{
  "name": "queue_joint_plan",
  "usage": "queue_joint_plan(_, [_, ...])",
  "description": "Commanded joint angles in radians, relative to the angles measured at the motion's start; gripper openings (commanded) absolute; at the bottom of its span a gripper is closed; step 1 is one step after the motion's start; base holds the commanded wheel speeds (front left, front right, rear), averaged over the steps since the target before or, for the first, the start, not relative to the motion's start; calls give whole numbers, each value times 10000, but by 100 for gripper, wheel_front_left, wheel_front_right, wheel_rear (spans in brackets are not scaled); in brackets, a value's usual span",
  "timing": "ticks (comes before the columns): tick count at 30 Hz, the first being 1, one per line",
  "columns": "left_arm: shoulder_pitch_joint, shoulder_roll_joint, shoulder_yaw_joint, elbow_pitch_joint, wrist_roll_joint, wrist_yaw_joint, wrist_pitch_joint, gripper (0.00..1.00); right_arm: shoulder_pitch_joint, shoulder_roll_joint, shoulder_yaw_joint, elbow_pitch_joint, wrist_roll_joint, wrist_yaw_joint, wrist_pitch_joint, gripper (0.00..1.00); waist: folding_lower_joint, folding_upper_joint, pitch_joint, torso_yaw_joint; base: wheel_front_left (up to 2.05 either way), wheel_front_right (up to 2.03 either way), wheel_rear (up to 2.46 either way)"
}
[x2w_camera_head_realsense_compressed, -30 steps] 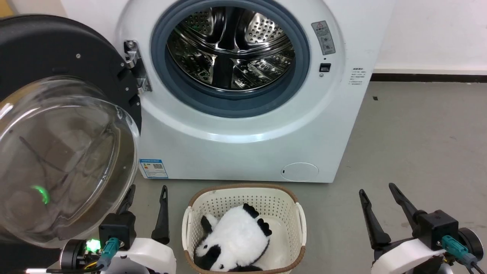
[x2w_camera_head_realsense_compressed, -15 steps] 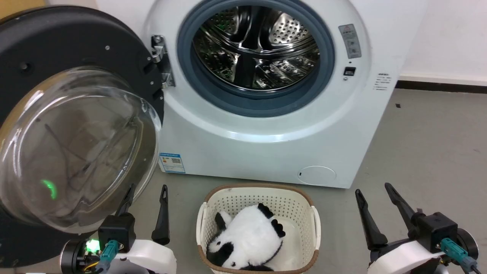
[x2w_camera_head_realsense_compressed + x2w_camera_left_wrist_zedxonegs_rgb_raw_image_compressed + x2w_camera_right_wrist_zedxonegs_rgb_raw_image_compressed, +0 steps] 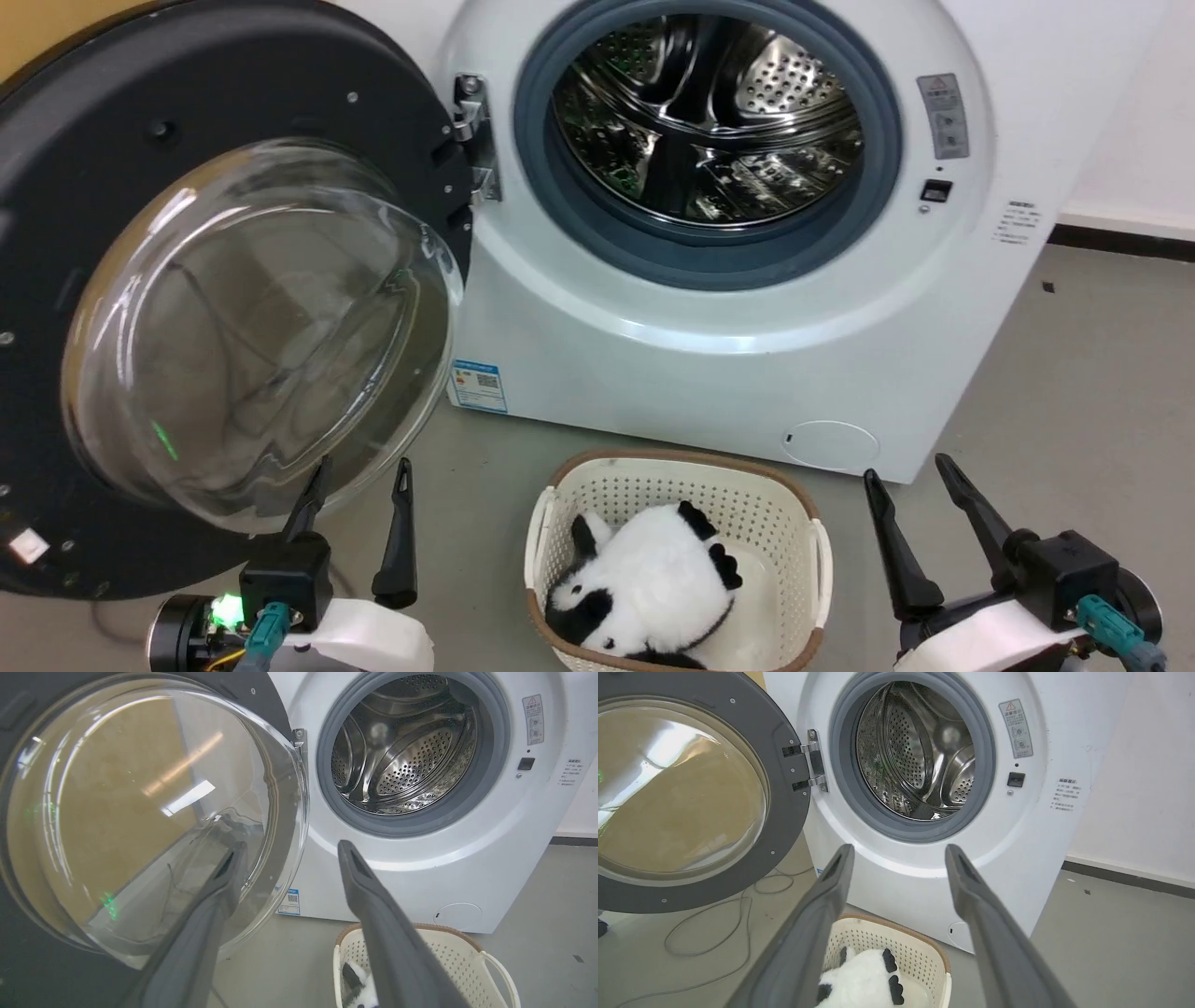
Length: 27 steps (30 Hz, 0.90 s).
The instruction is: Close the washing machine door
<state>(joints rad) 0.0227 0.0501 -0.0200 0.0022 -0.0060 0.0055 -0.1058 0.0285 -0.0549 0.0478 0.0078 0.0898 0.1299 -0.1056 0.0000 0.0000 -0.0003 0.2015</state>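
Note:
The washing machine door [image 3: 233, 308] stands swung wide open on its hinge at the left, black rim around a bulging clear glass bowl [image 3: 140, 812]; it also fills the left of the right wrist view [image 3: 686, 793]. The white washing machine [image 3: 747, 327] shows its steel drum inside the grey gasket [image 3: 406, 751] [image 3: 920, 756]. My left gripper [image 3: 359, 471] is open and empty at the lower left, just below the glass bowl's lower edge. My right gripper [image 3: 910, 467] is open and empty at the lower right, apart from the machine.
A cream perforated basket [image 3: 812, 541] with a brown rim sits on the grey floor before the machine, holding a black-and-white plush panda [image 3: 644, 579]. A cable [image 3: 705, 933] lies looped on the floor under the door. A white wall with a dark skirting [image 3: 1129, 877] runs at the right.
The whole head view has shifted right as the camera turned left, bringing more of the door into view. Both grippers hold the same open pose.

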Motion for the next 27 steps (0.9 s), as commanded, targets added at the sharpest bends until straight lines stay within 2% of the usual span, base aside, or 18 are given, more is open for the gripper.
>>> queue_joint_plan(1, [133,23,-2,-44,-70,-38,-100,100,98,21,62,40,82,3,-102,100,0,0,-14,147,0,0,0])
queue_joint_plan(27, [484,18,104,-402,-176,124,-644,100,-265,-81,845,428,471,5,-646,100,0,0,140,1441,0,0,0])
